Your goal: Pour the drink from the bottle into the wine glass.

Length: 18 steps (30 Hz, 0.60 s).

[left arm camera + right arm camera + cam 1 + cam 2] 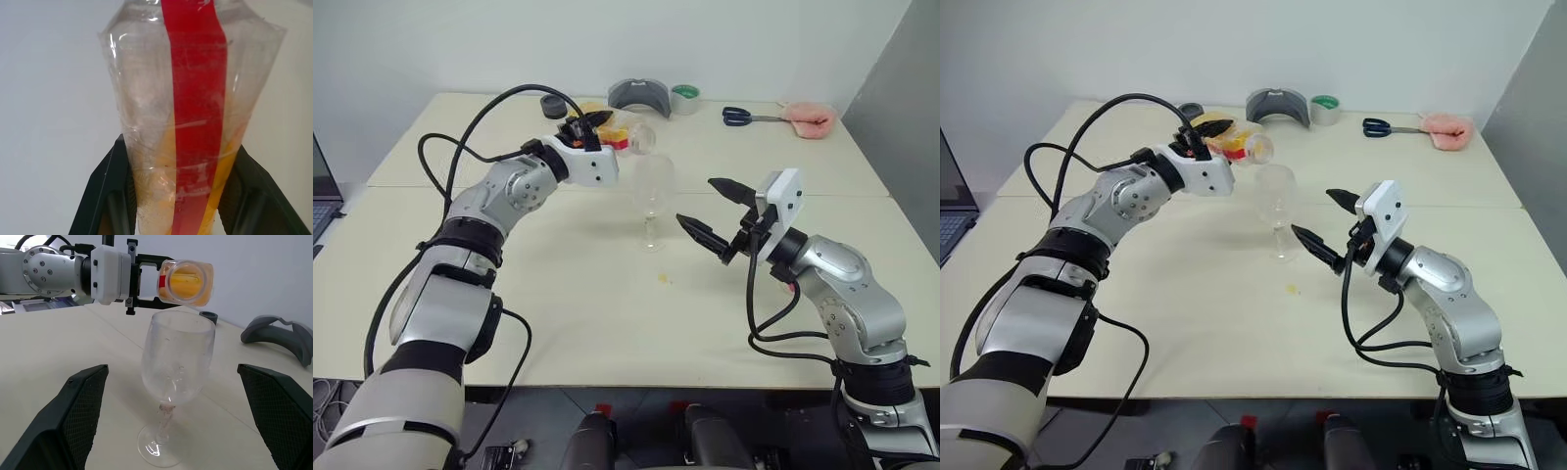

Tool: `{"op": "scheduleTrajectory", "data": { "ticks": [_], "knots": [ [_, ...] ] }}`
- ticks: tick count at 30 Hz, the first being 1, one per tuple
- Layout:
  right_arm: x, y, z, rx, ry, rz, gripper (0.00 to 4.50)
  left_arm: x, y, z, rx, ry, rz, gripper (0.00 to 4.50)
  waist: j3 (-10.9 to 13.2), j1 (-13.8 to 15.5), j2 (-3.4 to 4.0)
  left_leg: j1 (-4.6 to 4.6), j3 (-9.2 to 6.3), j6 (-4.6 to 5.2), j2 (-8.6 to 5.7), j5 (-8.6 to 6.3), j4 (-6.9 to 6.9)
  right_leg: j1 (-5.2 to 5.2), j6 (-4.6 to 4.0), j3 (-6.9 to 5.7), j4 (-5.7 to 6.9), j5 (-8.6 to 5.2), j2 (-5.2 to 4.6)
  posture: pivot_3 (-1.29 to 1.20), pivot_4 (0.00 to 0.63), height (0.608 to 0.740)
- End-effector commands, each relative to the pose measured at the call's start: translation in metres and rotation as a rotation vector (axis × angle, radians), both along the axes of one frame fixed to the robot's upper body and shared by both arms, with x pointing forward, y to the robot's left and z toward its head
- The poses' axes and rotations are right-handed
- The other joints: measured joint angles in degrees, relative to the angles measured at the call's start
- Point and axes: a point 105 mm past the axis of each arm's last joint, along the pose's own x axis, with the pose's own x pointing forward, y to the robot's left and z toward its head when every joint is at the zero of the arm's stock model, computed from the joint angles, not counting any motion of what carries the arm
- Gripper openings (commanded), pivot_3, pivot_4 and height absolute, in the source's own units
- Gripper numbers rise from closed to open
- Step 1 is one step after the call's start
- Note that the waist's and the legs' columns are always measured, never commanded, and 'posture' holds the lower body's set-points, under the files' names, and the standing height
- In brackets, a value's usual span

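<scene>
Right wrist view gives me the bottle (188,282) tipped on its side, mouth just above the wine glass (177,367) rim, clamped in my left gripper (590,124). Orange drink (161,196) sits low inside; the red label strip (198,98) carries no writing I can read. My right gripper (715,209) stands with fingers wide apart, near the glass, not touching. The glass stands upright mid-table (607,333), bare surface all round; scissors (749,117) and tape (685,98) lie well back by the far edge.
</scene>
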Motion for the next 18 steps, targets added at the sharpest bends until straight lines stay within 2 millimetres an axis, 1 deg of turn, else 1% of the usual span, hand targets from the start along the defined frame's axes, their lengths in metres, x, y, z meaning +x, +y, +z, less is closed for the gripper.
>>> {"op": "scheduleTrajectory", "data": {
  "ticks": [1,18],
  "knots": [
    [-0.004,-0.002,0.017,0.016,-0.066,0.007,4.50,-0.003,-0.001,0.033,-0.004,-0.127,-0.006,1.69,0.0,0.0,0.00,-0.01,0.00,0.00,0.00,0.00,0.00,-0.01,0.00,0.00,0.00,0.00,0.00,0.00,0.150,0.740],
    [-0.006,0.000,0.011,0.008,-0.049,0.015,4.50,-0.001,0.002,0.047,0.036,-0.222,0.023,1.69,0.0,0.0,0.00,-0.02,0.03,0.00,-0.01,0.00,0.02,-0.02,0.00,0.00,0.02,0.00,0.00,0.00,0.150,0.740]
  ]
}}
